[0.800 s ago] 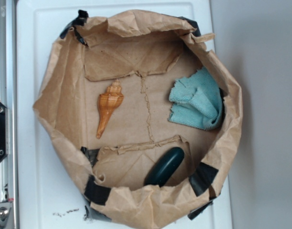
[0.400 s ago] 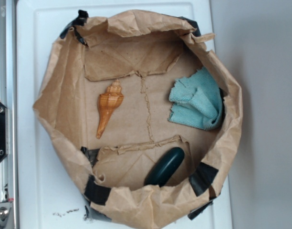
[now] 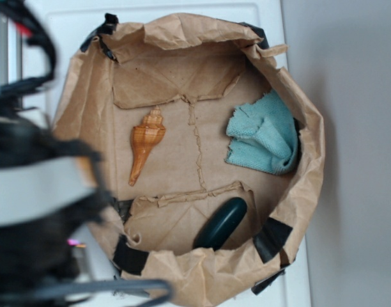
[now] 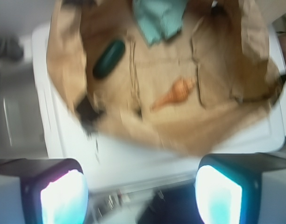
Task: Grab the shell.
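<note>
The orange-tan spiral shell (image 3: 145, 145) lies on the floor of a brown paper bag (image 3: 87, 96), left of the middle, its pointed tail toward the near side. In the wrist view the shell (image 4: 175, 92) appears blurred in the bag, well beyond my gripper (image 4: 140, 196). The two glowing fingertips (image 4: 63, 196) stand wide apart with nothing between them. In the exterior view the arm (image 3: 36, 211) is a dark blur at the left edge, outside the bag; its jaws are not distinguishable there.
A teal cloth (image 3: 264, 135) is bunched against the bag's right wall. A dark green oval object (image 3: 221, 223) rests near the bag's front wall. The bag stands on a white tray (image 3: 48, 38) and has raised crumpled walls with black tape.
The arm has swung into the exterior view at the left, blurred by motion. The shell, cloth and green object have not moved.
</note>
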Robot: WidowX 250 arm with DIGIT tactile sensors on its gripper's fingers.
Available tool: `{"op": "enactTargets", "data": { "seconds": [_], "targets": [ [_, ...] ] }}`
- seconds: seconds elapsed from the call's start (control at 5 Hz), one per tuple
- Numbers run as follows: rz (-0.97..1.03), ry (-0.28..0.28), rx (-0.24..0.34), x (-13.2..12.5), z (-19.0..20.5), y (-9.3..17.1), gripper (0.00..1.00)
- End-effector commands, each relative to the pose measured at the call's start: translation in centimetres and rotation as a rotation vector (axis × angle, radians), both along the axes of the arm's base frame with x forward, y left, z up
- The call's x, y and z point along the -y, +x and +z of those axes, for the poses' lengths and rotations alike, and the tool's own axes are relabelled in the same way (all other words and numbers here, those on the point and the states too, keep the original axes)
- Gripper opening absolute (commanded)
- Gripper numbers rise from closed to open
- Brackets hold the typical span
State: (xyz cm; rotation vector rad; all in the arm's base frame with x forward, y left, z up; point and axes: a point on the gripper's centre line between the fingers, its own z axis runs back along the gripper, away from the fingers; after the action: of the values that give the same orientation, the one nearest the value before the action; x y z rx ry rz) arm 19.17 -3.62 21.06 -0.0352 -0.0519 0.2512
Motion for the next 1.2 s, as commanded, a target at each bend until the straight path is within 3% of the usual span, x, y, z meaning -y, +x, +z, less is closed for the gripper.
{"op": "enactTargets", "data": {
  "seconds": [0.0, 0.4, 0.6, 0.8, 1.0],
  "targets": [
    [0.154, -0.025, 0.115, 0.1, 0.7, 2.9, 1.00],
    [0.154, -0.025, 0.115, 0.1, 0.7, 2.9, 1.00],
    [0.340, -0.058, 0.106, -1.2, -1.2, 3.9, 1.00],
    [0.495, -0.047, 0.063, -3.3, -3.8, 5.9, 1.00],
    [0.550, 0.000, 0.125, -5.7, -5.5, 6.6, 1.00]
  ]
}}
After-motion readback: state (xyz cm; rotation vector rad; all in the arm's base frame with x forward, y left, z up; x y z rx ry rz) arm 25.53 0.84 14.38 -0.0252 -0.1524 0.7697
